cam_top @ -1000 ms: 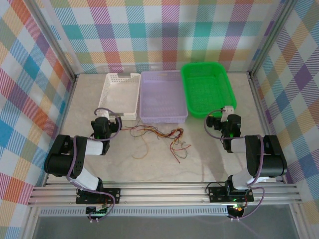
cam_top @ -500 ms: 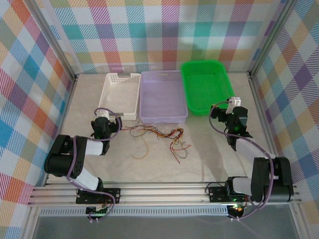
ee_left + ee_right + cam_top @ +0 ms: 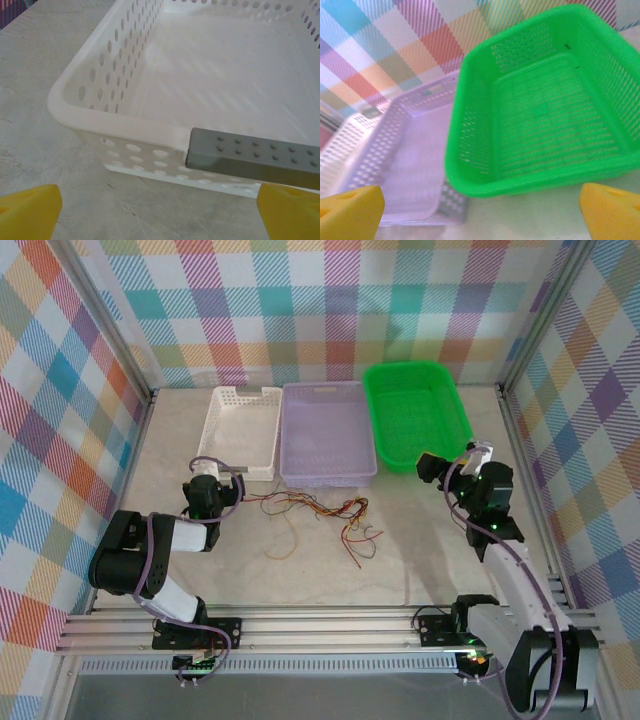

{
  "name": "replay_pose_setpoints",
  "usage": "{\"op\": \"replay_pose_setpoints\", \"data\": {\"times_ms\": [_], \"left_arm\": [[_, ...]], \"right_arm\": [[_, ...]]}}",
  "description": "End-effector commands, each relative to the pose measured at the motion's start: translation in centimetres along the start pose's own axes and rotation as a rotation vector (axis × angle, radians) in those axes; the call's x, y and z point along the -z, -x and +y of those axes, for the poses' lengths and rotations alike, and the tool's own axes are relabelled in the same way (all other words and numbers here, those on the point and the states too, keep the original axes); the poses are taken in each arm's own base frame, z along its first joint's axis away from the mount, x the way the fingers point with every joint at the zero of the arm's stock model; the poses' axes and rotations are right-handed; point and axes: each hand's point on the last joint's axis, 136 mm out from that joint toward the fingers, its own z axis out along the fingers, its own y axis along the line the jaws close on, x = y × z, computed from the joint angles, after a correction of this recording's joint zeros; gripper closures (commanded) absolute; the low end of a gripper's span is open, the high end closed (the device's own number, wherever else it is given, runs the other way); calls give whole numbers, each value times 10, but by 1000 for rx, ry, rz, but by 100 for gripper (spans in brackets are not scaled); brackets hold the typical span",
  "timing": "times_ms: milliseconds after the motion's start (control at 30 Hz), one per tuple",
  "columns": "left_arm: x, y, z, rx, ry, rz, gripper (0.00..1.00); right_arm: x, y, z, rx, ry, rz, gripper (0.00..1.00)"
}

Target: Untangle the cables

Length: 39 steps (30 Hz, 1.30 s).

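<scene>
The cables [image 3: 318,510] lie in a loose tangle of yellow-orange, red and dark strands on the table, just in front of the lavender tray [image 3: 330,480]. My left gripper [image 3: 228,478] rests low to the left of the tangle, facing the white tray's near corner [image 3: 120,125]. It is open, with nothing between its yellow fingertips [image 3: 30,212]. My right gripper [image 3: 445,465] hovers right of the tangle by the green tray's near right corner. In the right wrist view it [image 3: 480,215] is open and empty, looking at the green tray [image 3: 470,165].
The white tray [image 3: 212,430], lavender tray and green tray [image 3: 375,430] stand side by side at the back. A grey dimpled bar [image 3: 250,157] crosses in front of the white tray's near rim. Checkered walls close in the table on three sides.
The right arm has lifted its gripper higher above the table and turned it somewhat, the gripper still open. The left arm and the cables have not moved.
</scene>
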Motion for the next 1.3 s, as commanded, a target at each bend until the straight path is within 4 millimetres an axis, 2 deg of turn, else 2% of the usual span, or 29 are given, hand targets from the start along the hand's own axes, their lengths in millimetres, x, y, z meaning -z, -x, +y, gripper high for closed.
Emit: {"op": "replay_pose_setpoints", "data": {"times_ms": [0,100,267,367,433,533,633,733,867,1067,1167,1267], "left_arm": [[-1,13,2,9,6,-42,0],[0,12,1,9,5,-41,0],[0,13,1,10,5,-41,0],[0,13,1,10,5,-43,0],[0,13,2,9,6,-42,0],[0,13,1,9,5,-43,0],[0,13,2,9,5,-41,0],[-1,13,1,9,4,-41,0],[0,12,2,9,6,-40,0],[0,13,2,10,6,-44,0],[6,20,9,26,47,-55,0],[10,29,4,11,22,-43,0]], "right_arm": [[19,4,27,-106,89,40,0],[32,-9,20,-94,49,63,0],[36,-59,8,-163,35,127,0],[30,-79,8,-170,35,158,0],[24,-88,15,-160,52,190,0],[11,-102,26,-105,49,237,0],[-6,-112,26,-80,19,278,0],[-22,-116,25,-87,10,294,0],[-34,-112,38,-82,40,292,0],[-35,-103,68,-57,134,243,0],[-32,-99,73,-95,155,233,0],[-28,-98,72,-154,142,235,0]]}}
